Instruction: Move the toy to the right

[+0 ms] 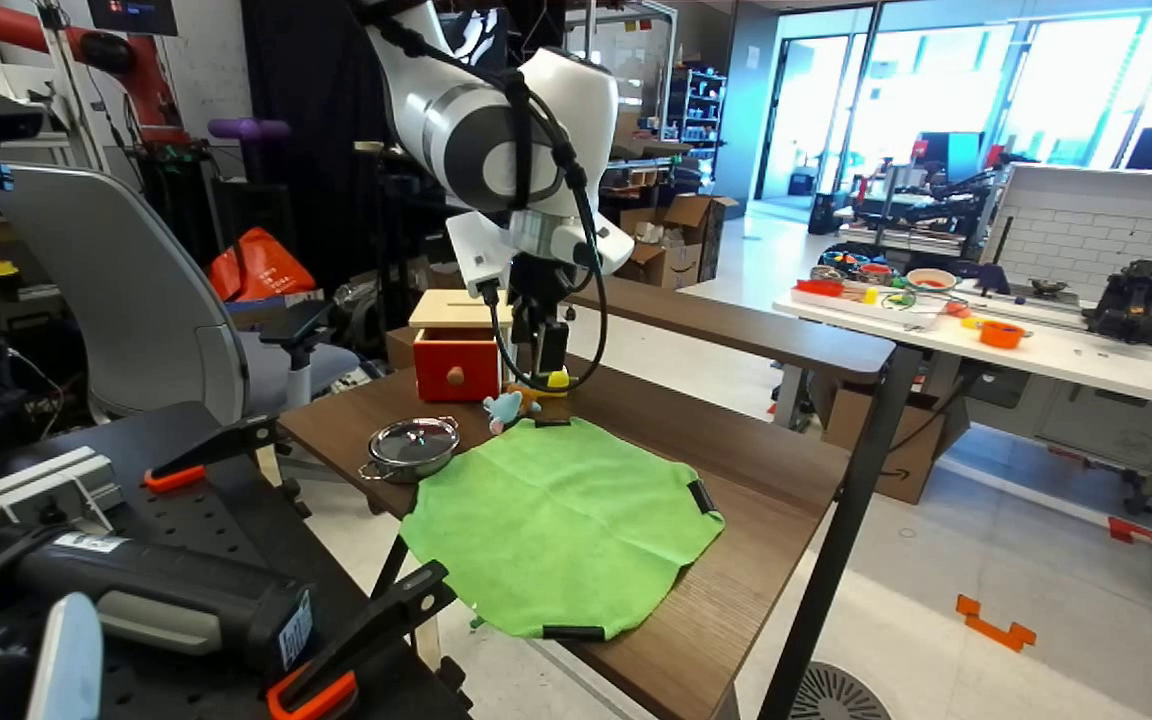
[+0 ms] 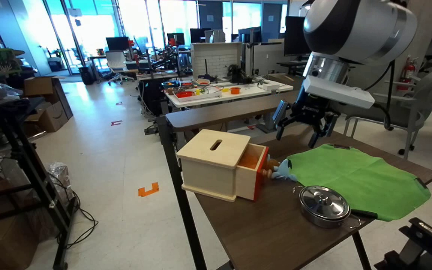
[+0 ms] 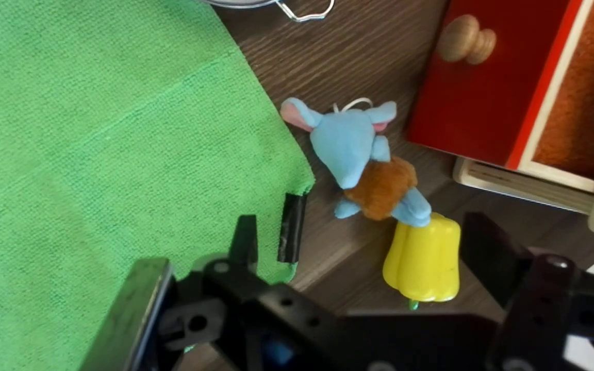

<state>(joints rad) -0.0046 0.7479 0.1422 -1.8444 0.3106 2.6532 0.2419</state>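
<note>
Lying near the middle of the wrist view is the toy (image 3: 359,161), a stuffed animal with a blue head, blue legs and a fuzzy brown belly (image 3: 382,188). It is on the brown table (image 3: 372,56). One ear is right by the edge of the green cloth (image 3: 121,154) at the left, and one foot covers a bit of the yellow pepper (image 3: 423,260), lower right; I can't tell if they touch. The red drawer (image 3: 482,98) is just beside it, at the upper right.

The gripper (image 2: 295,142) is above the table with its fingers (image 3: 245,237) spread wide and nothing held between them.

The toy looks light and soft, so it should squash, not break or slip much. The belly is probably the best place to hold, with a finger on each side. The ears look floppy, so holding those could let the toy swing. In the wrist view the pepper is more between the fingers than the toy is, so the gripper likely needs to go toward the frame's top. The pepper could get bumped too.
</note>
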